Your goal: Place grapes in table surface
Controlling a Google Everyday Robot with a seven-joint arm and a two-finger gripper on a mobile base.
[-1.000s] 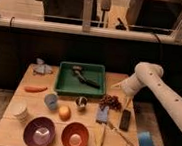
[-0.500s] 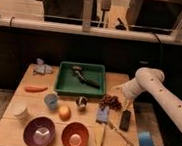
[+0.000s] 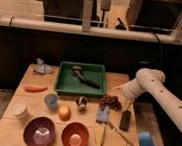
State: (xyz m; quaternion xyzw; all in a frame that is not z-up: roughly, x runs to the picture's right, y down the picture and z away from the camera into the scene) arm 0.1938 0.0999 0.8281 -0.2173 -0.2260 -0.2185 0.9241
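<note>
Grapes, a dark reddish-purple cluster (image 3: 109,102), lie on the tan wooden counter (image 3: 35,103); our white arm (image 3: 156,86) bends down, end effector (image 3: 121,97) beside them, grip we cannot tell.

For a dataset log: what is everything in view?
table surface: one, light tan, underneath
tray: one, green, far middle
utensil: one, dark, inside tray
grapes: one cluster, dark purple, by gripper
cloth: one, grey-blue, far left
carrot-like stick: one, orange-red, left
blue cup: one, blue-grey, centre left
white cup: one, white, near left
metal cup: one, silvery, centre
orange fruit: one, orange, centre
sponge: one, blue, below grapes
black block: one, black, beside sponge
purple bowl: one, purple, near edge
orange bowl: one, orange-red, near edge
yellow stick: one, yellow, near right
blue block: one, blue, right edge
arm: one, white, right
gripper: one, pale, right of grapes
</note>
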